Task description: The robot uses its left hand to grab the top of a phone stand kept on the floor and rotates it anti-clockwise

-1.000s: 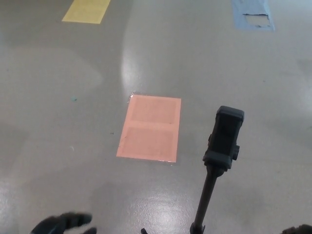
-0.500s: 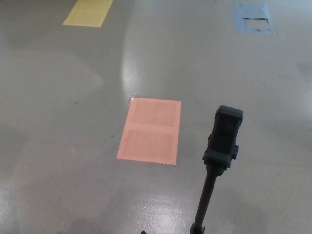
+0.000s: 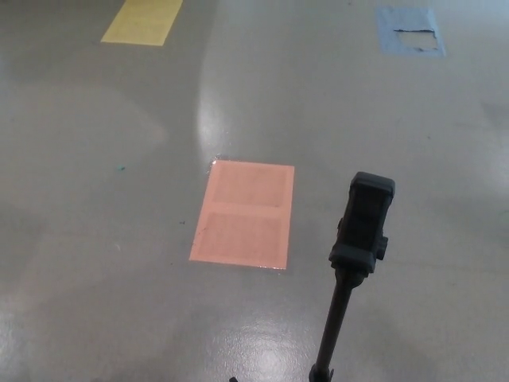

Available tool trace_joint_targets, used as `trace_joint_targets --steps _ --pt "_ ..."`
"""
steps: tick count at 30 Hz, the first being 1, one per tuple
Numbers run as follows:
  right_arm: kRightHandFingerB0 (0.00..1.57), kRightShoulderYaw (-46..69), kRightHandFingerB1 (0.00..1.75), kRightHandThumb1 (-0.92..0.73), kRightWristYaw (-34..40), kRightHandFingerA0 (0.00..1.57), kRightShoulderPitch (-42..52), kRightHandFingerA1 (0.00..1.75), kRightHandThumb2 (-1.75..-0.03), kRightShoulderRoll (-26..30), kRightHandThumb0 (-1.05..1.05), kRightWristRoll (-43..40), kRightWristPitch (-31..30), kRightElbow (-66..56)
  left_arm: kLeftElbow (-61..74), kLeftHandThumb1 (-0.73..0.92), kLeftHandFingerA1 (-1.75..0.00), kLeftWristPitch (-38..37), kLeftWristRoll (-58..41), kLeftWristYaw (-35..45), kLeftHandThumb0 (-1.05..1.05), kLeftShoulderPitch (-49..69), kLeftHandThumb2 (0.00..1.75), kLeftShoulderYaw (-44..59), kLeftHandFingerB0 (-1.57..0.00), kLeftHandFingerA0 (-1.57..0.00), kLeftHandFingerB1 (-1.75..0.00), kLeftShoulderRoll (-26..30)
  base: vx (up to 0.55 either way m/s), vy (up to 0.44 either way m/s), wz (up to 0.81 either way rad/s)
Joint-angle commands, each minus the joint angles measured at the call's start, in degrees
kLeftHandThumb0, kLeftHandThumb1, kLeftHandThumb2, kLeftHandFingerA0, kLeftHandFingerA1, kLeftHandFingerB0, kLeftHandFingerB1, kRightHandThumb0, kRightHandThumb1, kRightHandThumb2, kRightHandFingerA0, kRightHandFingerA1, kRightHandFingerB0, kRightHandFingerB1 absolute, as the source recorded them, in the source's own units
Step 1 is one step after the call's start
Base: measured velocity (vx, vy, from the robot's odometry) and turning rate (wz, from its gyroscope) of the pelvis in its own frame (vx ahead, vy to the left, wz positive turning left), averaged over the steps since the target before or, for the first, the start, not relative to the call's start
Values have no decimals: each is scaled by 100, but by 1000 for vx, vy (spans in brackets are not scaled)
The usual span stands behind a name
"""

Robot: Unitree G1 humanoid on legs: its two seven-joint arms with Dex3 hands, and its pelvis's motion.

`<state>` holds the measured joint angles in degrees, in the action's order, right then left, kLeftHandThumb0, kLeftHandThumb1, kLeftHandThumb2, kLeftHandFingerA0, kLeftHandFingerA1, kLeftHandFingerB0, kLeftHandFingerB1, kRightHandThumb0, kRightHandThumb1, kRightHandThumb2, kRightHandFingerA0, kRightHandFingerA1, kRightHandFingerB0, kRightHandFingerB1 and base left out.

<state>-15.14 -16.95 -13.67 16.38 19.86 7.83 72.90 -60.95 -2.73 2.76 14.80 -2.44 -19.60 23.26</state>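
Observation:
A black phone stand (image 3: 362, 231) rises from the grey floor at the lower right of the head view. Its clamp head stands upright on a thin pole (image 3: 334, 330) that runs down to the bottom edge. The stand's base is cut off below the picture. Nothing touches the stand. Neither of my hands shows in the picture.
A salmon-pink rectangle (image 3: 245, 212) is taped to the floor just left of the stand. A yellow patch (image 3: 141, 21) lies at the far left and a torn blue patch (image 3: 409, 30) at the far right. Glare from lights shines on the floor (image 3: 95, 239).
My left hand, at the bottom left one second ago, has dropped out of view, as has the dark shape at the bottom right corner. The stand has not moved.

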Motion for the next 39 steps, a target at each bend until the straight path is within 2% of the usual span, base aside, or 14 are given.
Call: trace_joint_targets --steps 1,2,4,9,10,14,15,17,18,19,21,33,34,39 --pt "32 51 47 -68 146 57 131 59 -94 85 -56 -31 60 -72 -316 58 -44 -1013 682 -233 -65 -17 83 -150 -14 -26 -38 312 0 0 0" --pt "37 53 33 -81 145 65 129 45 -65 86 -51 -33 61 -76 -329 58 -44 -1027 700 -245 -65 -26 83 -155 -14 -28 -38 309 0 0 0" --pt "32 46 47 -69 149 57 118 59 -94 90 -55 -22 78 -85 -356 58 -45 -1092 731 -243 -65 -49 84 -155 -14 -28 -38 315 0 0 0" --pt "33 65 47 -68 147 58 102 59 -94 85 -56 -35 65 -95 -432 59 -43 -1231 794 -194 -63 -106 83 -118 -14 -26 -38 327 0 0 0" --pt "36 37 36 -74 178 66 104 50 -70 95 -56 1 88 -88 -490 59 -43 -1257 808 -162 -63 -129 83 -104 -14 -25 -38 316 0 0 0" --pt "36 35 36 -74 163 65 101 51 -70 95 -55 2 93 -76 -594 59 -45 -1353 861 -114 -64 -160 84 -71 -15 -30 -39 300 0 0 0" --pt "33 27 48 -68 163 58 98 60 -94 93 -55 9 89 -78 -603 60 -46 -1376 891 -128 -64 -161 85 -84 -16 -32 -39 300 0 0 0" --pt "33 17 48 -68 166 58 96 60 -94 92 -55 20 83 -82 -623 60 -46 -1414 936 -147 -64 -167 85 -96 -16 -32 -39 298 0 0 0" --pt "39 15 34 -82 153 66 97 47 -65 92 -50 18 85 -92 -657 60 -46 -1427 954 -146 -64 -180 85 -89 -17 -32 -39 286 0 0 0" --pt "34 19 48 -68 148 58 95 59 -94 91 -55 13 72 -95 -665 60 -46 -1431 974 -141 -64 -188 84 -92 -17 -31 -39 283 0 0 0" --pt "34 15 48 -69 151 58 87 59 -94 91 -55 16 63 -90 -676 69 -36 -1445 1022 -134 -59 -201 61 -88 -23 -43 -29 274 0 0 0" --pt "33 -37 47 -69 165 58 44 59 -94 98 -55 60 82 -74 -699 69 -37 -1484 1171 -148 -57 -218 61 -8 -25 -47 -30 244 0 0 0" --pt "38 -32 33 -81 164 66 32 46 -65 93 -51 53 48 -71 -705 69 -37 -1478 1181 -146 -57 -230 61 -2 -25 -48 -30 240 0 0 0" --pt "34 -41 35 -74 148 64 8 48 -70 88 -55 48 6 -61 -714 69 -37 -1525 1239 -156 -58 -235 61 26 -26 -46 -31 238 0 0 0"
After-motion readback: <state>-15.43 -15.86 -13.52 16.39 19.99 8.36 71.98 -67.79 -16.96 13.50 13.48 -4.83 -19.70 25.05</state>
